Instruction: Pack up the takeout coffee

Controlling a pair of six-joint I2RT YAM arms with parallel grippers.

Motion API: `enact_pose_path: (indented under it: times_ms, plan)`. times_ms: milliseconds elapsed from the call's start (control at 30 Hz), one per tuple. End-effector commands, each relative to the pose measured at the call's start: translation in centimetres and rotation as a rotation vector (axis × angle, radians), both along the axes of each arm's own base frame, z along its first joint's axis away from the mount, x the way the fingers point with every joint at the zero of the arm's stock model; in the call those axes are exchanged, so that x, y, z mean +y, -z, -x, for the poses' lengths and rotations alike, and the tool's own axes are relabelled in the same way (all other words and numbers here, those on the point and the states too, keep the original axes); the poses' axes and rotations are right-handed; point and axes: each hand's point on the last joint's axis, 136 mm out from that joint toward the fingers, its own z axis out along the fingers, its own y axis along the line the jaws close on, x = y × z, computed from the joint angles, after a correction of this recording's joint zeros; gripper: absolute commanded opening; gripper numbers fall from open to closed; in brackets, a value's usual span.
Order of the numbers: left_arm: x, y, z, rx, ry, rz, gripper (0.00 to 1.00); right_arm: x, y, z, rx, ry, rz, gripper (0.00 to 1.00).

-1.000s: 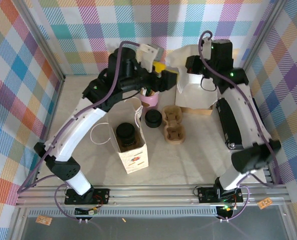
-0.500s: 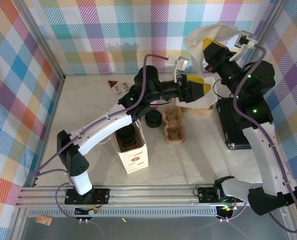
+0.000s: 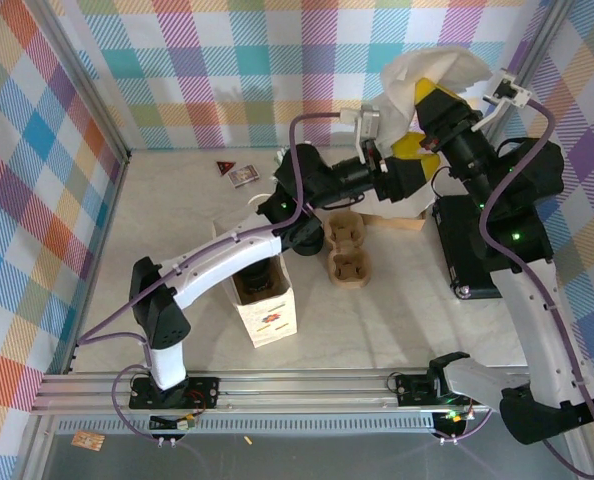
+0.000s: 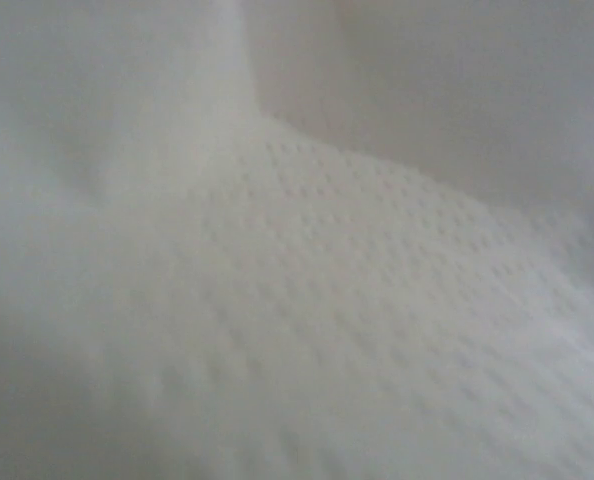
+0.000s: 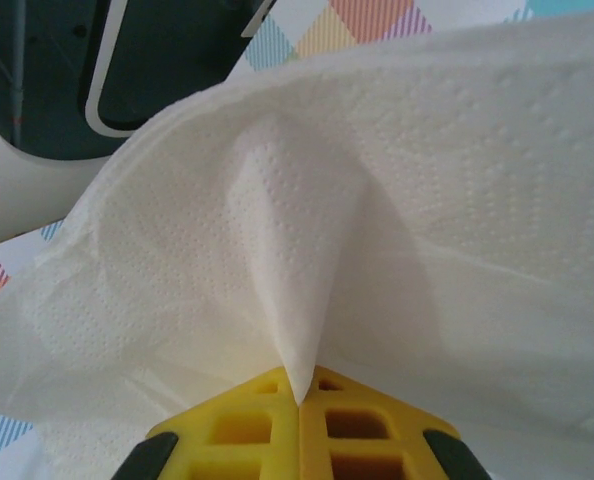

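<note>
— What of the coffee?
— Just its dark top shows in the bag. The left arm crosses the bag's far rim and hides the rest.
— The left gripper?
— Its jaws are lost against the napkin, and up close that napkin is a white blur.
— And the right gripper?
— Cut off by the picture's lower edge. The card at the far left is too small to read.

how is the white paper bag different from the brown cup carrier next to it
The white paper bag stands upright with an open top; the brown cup carrier lies flat. The bag holds the takeout coffee; the carrier's wells are empty. Both sit on the table.
</note>
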Motion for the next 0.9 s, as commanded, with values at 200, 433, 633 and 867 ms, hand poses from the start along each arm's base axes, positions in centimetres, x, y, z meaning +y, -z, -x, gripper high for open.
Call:
enact_pose_path:
  times_ms: [200,433,633,867]
  plan:
    - [4.8,-3.5,-1.5,-0.116,-0.278,0.177,0.92,-0.2,-1.4,2.2,-0.028,-0.032,-0.017,0.0]
    - [6.4,-5.1,-1.0,-0.163,-0.326,0.222,0.93,0.0,-0.8,2.1,0.001,-0.043,-0.022,0.0]
    - [7.5,-6.2,-0.8,-0.183,-0.357,0.278,0.92,0.3,-0.2,2.5,0.027,-0.073,-0.018,0.0]
    - [9.0,-6.9,-1.0,-0.156,-0.394,0.346,0.87,0.4,0.3,2.7,0.044,-0.09,-0.026,0.0]
